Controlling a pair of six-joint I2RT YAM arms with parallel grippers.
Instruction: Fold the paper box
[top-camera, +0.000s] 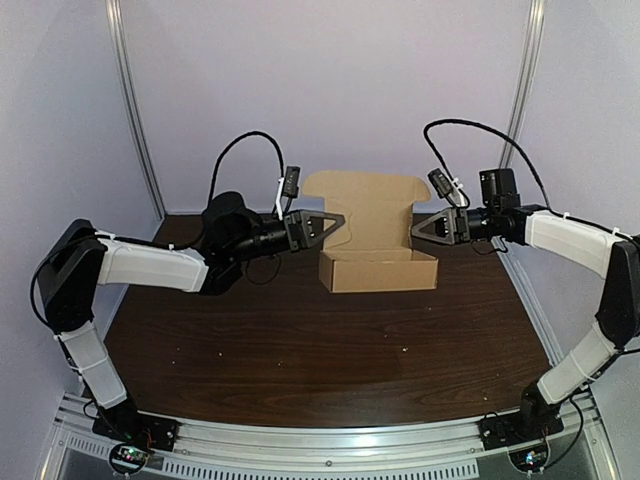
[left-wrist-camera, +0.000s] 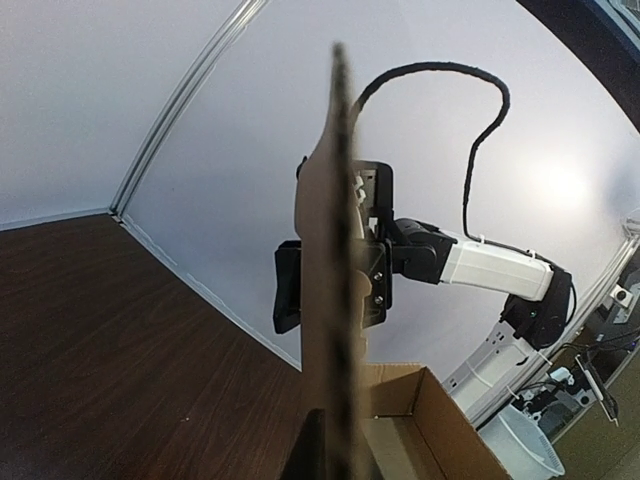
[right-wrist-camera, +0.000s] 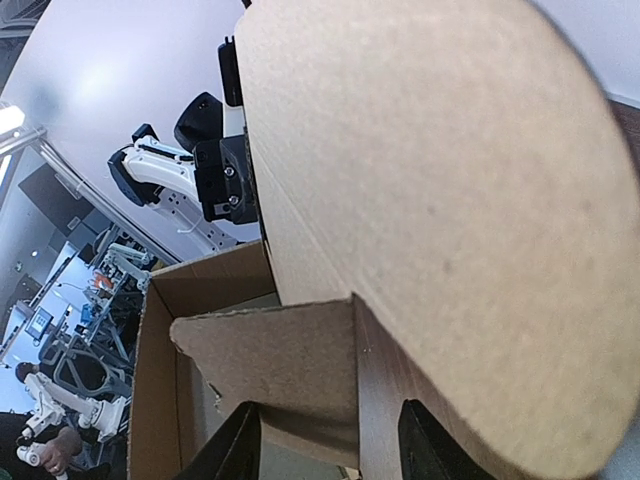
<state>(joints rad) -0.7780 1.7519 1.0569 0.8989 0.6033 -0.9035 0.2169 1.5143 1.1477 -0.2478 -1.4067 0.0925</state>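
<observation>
Flanking matte brown cardboard box, rounded lid upright | right gripper spread | left gripper: cannot tell

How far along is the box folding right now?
Done: the box base stands formed, walls up. In hand: the left gripper and right gripper are at opposite side edges of the upright lid. Left: the lid is not yet folded down and tucked shut.

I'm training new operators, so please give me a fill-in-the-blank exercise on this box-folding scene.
1. The box is made of brown ____.
2. Its lid stands ____, not folded down.
3. The left gripper and right gripper flank the lid from ____ sides.

Missing words: cardboard; upright; opposite.
</observation>
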